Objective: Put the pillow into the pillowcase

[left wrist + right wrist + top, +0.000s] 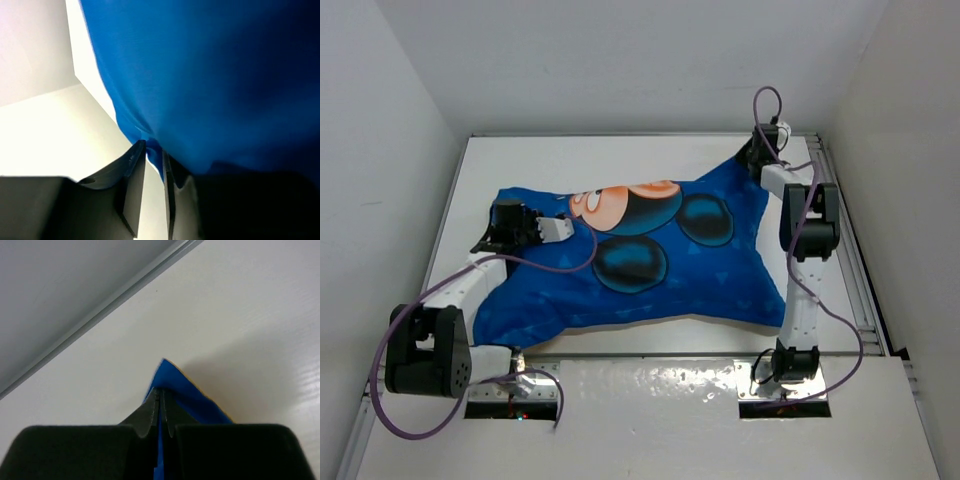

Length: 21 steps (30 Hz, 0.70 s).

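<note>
White table (620, 160); plump blue pillowcase (650, 265) spread across its middle.

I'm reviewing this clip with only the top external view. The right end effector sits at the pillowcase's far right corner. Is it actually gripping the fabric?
Observer: Yes. The right wrist view shows the right end effector shut on a pointed blue corner of the pillowcase, with an orange-yellow edge showing beside it.
Operator: Is that corner resting on the table?
Observer: It appears raised. It casts a soft shadow on the white table beside it.
Operator: And the left side?
Observer: The left wrist view shows the left end effector with its fingers nearly together and a fold of blue fabric pinched at their tips.
</note>
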Each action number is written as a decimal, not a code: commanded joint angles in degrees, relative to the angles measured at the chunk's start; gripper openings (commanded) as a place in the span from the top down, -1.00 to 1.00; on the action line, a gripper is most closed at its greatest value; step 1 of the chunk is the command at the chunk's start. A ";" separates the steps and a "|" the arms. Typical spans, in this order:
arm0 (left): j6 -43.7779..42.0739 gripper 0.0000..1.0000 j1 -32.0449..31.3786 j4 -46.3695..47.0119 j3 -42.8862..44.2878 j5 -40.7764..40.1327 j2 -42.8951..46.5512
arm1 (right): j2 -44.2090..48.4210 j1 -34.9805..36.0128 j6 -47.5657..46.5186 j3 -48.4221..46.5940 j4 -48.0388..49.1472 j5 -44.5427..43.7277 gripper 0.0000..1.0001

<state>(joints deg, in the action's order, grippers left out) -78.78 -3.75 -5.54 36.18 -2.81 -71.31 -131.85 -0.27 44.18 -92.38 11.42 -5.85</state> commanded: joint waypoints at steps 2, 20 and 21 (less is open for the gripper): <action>7.05 0.56 1.20 -8.08 3.44 1.48 -1.29 | -1.31 -0.34 -1.99 -6.34 -4.57 -3.56 1.00; 64.44 -0.74 7.17 -16.23 22.97 8.87 5.74 | 47.90 -4.73 -17.73 30.31 -21.08 14.18 -0.98; 66.81 -0.68 7.87 -17.39 22.44 9.57 5.57 | 50.70 -5.00 -17.73 31.63 -22.31 18.72 -0.98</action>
<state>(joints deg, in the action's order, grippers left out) -26.20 1.72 -18.96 58.33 5.19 -66.50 -83.92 -3.62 26.94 -65.76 -3.01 4.80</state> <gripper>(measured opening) 0.853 0.985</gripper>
